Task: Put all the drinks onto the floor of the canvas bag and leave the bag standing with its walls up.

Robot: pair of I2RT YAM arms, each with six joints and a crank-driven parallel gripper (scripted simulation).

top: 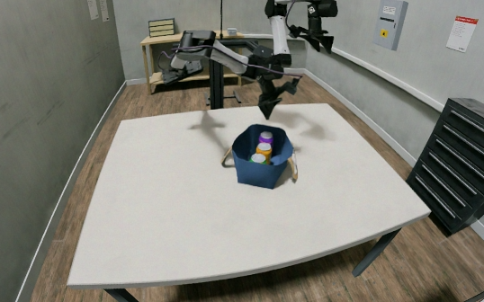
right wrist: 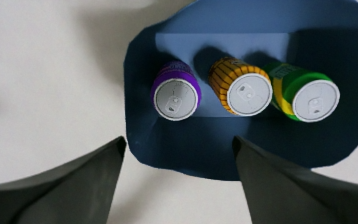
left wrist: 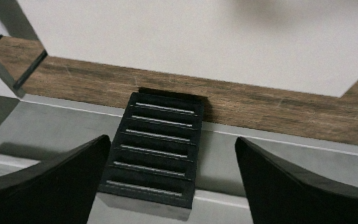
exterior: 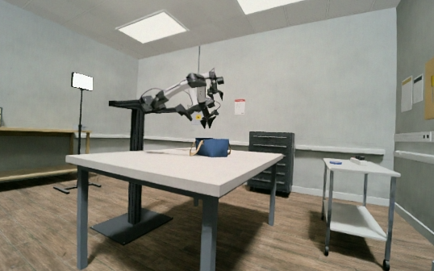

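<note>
The blue canvas bag [top: 256,175] [exterior: 215,148] stands on the table with its walls up. Inside, a purple can [top: 266,138] [right wrist: 176,99], an orange can [top: 264,151] [right wrist: 249,94] and a green can [top: 258,158] [right wrist: 316,100] stand in a row on its floor. The orange and green cans are close together; the purple one stands apart near one end. My right gripper [top: 266,113] [exterior: 206,126] [right wrist: 179,138] is open and empty, above the bag near the purple can's end. My left gripper [top: 325,49] [left wrist: 173,138] is open and empty, held high and away from the bag.
The bag's tan handles [top: 227,158] [exterior: 197,148] hang outside its two ends. The white table [top: 176,216] [exterior: 170,165] extends around the bag. A black drawer cabinet [top: 464,157] [exterior: 271,141] [left wrist: 152,150] stands beyond the table's edge.
</note>
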